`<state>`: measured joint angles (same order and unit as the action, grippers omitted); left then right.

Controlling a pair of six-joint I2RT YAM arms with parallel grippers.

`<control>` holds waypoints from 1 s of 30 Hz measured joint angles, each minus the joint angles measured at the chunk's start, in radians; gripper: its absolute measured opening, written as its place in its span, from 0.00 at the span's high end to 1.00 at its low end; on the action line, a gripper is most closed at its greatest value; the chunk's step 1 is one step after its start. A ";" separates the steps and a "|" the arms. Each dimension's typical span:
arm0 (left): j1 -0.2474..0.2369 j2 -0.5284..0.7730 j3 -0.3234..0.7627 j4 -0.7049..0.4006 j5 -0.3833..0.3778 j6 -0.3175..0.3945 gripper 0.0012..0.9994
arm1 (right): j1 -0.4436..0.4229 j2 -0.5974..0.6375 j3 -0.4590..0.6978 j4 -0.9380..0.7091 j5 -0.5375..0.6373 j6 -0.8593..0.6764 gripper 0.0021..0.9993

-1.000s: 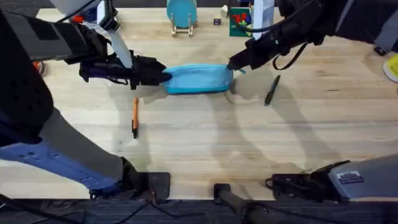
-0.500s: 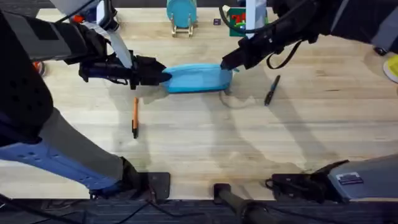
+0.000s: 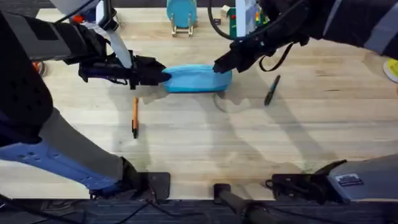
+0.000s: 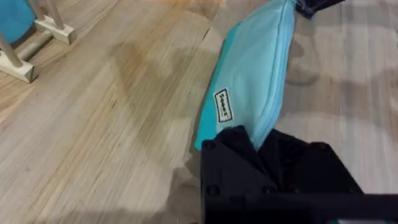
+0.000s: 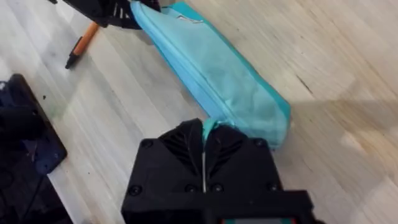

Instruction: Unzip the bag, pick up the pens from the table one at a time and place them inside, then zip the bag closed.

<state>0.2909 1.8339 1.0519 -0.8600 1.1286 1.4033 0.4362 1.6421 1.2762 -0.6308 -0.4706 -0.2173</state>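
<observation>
Moving leftward along the top of the bag [image 3: 196, 78] since a second ago, the right gripper [image 3: 219, 65] now sits over the pouch's right half, fingers pressed together on a light blue tab in its wrist view. Nearest, the orange pen [image 3: 134, 116] lies on the table [image 3: 205, 149]; the dark pen [image 3: 272, 90] lies right of the pouch. The left gripper [image 3: 163, 75] pinches the bag's left end.

Pale plank table [image 3: 205, 143] carrying the lot. Light blue bag [image 3: 198, 79] lies lengthwise toward the far side. Orange pen [image 3: 134, 116] rests near the bag's left end, on its near side; dark pen [image 3: 272, 90] lies off to its right. A blue disc on a wooden stand [image 3: 181, 15] stands at the far edge.
</observation>
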 joint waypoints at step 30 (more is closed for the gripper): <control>0.005 0.000 0.000 0.000 -0.003 0.000 0.96 | 0.036 0.001 0.000 0.040 0.007 0.000 0.97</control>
<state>0.2962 1.8336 1.0519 -0.8600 1.1259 1.4034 0.4724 1.6426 1.2765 -0.5911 -0.4633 -0.2173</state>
